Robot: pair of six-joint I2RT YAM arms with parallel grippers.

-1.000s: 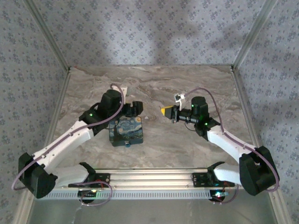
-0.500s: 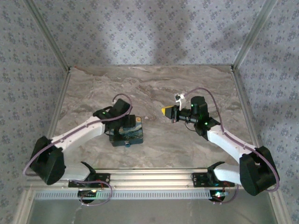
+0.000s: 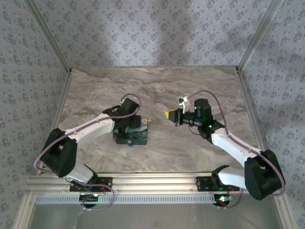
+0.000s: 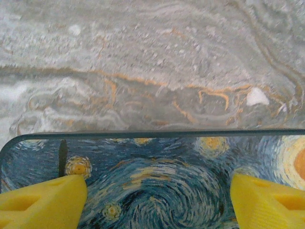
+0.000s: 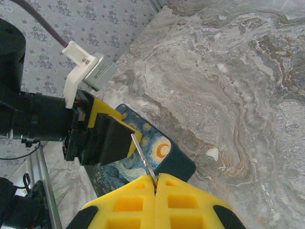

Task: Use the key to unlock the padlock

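I see left fingers spread, low over painted box on desk; right fingers clenched on key, off box's right side.

Soft even overhead light, faint wall shadows; wrist close-ups slightly blurred.

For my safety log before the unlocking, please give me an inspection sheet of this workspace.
Surface: grey marbled tabletop, small white fleck beside the dark-blue Starry-Night-print box.
Job's things: thin silvery metal key pinched in the right gripper; tiny blue padlock at the box's near edge, too small to judge.
Clutter: the box; nothing else seen.
Grippers: left gripper fingers spread above the box; right fingers shut.
Cables: purple cables loop along both arms.
Surroundings: patterned wallpaper walls.
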